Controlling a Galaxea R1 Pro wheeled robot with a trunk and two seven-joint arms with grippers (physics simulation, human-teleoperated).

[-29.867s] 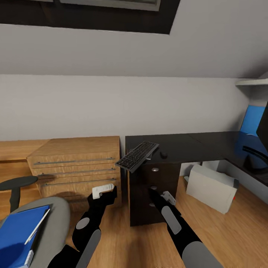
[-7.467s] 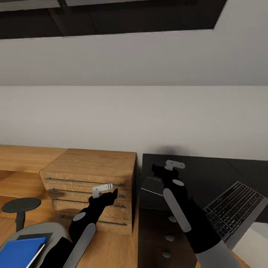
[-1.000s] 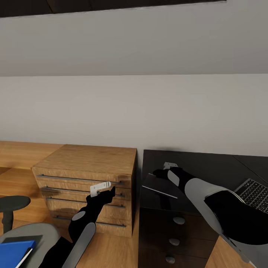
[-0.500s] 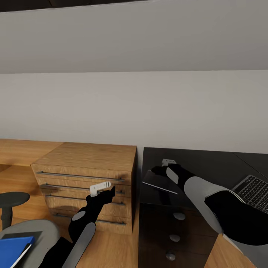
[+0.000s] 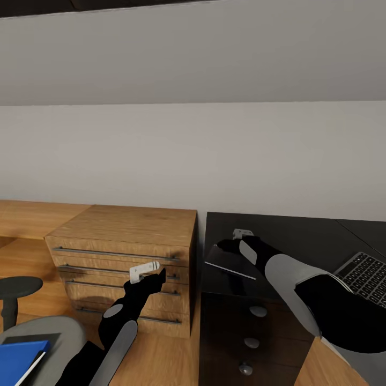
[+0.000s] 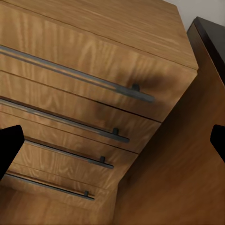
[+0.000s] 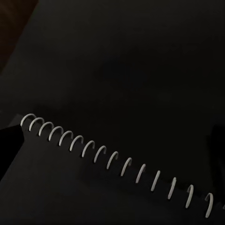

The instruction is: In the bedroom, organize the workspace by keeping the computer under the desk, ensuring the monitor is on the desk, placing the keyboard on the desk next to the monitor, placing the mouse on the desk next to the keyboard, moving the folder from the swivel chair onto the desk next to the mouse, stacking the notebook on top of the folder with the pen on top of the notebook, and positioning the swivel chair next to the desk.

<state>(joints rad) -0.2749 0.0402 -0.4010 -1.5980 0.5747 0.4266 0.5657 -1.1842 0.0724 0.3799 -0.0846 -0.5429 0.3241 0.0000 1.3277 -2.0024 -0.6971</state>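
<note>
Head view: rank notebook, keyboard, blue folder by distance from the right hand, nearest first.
1. notebook, on the desk right under the right hand.
2. keyboard, at the right edge.
3. blue folder, far left on the chair seat.

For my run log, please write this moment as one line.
right gripper: open, over notebook on desk | left gripper: open, facing wooden drawer chest | folder: on swivel chair | keyboard: on desk
</note>
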